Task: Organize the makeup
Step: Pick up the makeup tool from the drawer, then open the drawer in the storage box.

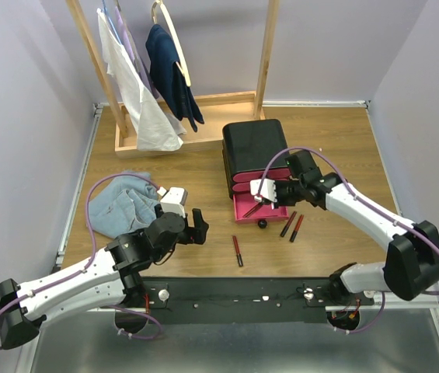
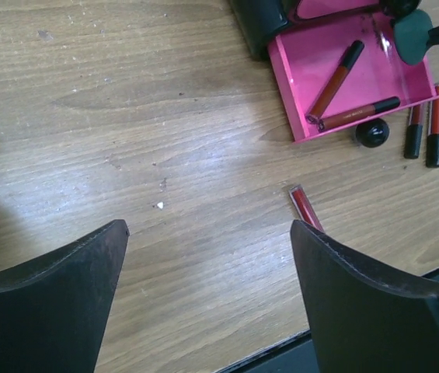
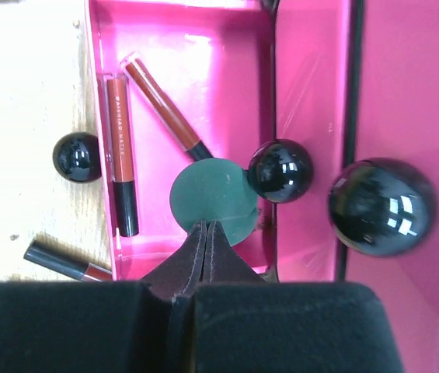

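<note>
I am gripping a green compact over the open pink drawer.

My right hand [image 3: 207, 229] is clenching its fingers on the near edge of the round dark green compact [image 3: 213, 198] and holding it over the front part of the pulled-out pink drawer [image 3: 180, 35] at the bottom of the black box [image 1: 252, 144]; whether the compact is touching the drawer floor, I cannot tell. One lip tube [image 3: 120, 155] is lying along the front wall inside that drawer, and a second lip tube [image 3: 165, 105] is slanting beside it. A pair of lip tubes [image 1: 292, 225] is lying on the desk [image 1: 343, 155] just beside the drawer, its round black knob [image 1: 263, 224] is sticking out from its front, and a lone lip tube [image 1: 237, 250] is lying nearer my arms. My left hand [image 2: 210, 229] is hanging released, jaws wide, over bare wood near the light blue cloth [image 1: 126, 203].
</note>
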